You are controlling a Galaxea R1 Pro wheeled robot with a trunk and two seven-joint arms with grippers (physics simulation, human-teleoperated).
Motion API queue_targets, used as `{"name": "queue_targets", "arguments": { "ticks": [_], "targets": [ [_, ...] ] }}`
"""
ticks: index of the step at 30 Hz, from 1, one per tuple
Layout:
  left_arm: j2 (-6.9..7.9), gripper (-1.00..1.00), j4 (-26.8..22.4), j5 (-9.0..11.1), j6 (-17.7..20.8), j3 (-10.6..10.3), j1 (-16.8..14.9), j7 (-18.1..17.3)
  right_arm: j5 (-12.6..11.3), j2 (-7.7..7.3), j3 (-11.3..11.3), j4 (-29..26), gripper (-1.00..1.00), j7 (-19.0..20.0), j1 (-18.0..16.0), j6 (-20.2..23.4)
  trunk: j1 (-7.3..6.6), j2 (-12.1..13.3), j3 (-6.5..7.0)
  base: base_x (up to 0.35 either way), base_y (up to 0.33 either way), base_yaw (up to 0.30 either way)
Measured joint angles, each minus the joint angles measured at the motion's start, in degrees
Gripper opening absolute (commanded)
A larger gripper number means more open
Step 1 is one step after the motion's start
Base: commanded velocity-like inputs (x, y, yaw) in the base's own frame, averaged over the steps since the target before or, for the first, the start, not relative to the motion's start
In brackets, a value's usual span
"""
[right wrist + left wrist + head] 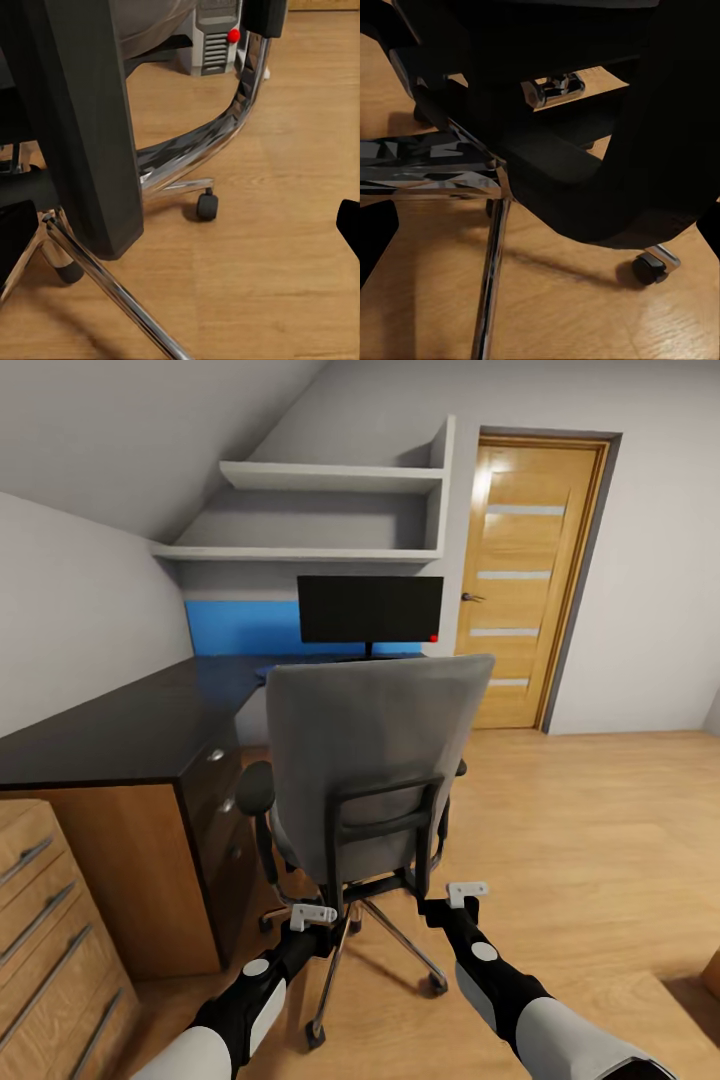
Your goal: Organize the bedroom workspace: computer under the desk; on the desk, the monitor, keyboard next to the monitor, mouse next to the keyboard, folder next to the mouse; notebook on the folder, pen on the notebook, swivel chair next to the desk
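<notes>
Grey padded swivel chair (375, 760) faces the glossy black surface (120, 725), wide black monitor (370, 609) on top. Left tool (312, 916) and right tool (466, 894) hover behind its chrome base; jaw spread, can't tell.

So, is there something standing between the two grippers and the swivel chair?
Nothing visible. In the head view the left gripper and right gripper sit right behind the swivel chair, at the foot of its backrest, over its chrome base. Only wooden floor lies around them.
</notes>
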Motion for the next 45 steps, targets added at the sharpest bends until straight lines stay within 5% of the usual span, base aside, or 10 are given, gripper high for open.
{"name": "queue_targets", "arguments": {
  "ticks": [11,20,27,45],
  "targets": [
    [0.0,1.0,0.03,0.1,0.01,-0.04,-0.01,-0.03,-0.13,-0.04,0.06,-0.01,1.0,0.03,0.02,-0.05,0.0,0.0,0.0,0.331,0.0,0.0],
    [0.01,1.0,-0.03,0.06,0.02,0.05,0.01,0.12,0.03,-0.34,-0.12,0.03,1.0,-0.04,1.0,-6.22,0.0,0.0,0.0,0.331,0.0,0.0],
    [0.01,1.0,-0.04,0.09,0.02,0.09,0.0,0.14,3.92,-0.37,-0.16,0.01,1.0,-0.06,1.14,-6.69,0.0,0.0,0.0,0.331,0.0,0.0],
    [0.02,1.0,-0.08,0.22,0.09,0.2,0.0,0.09,6.02,0.08,0.7,0.72,1.0,0.05,1.31,-6.63,0.0,0.0,0.0,0.331,0.0,0.002]
  ]
}}
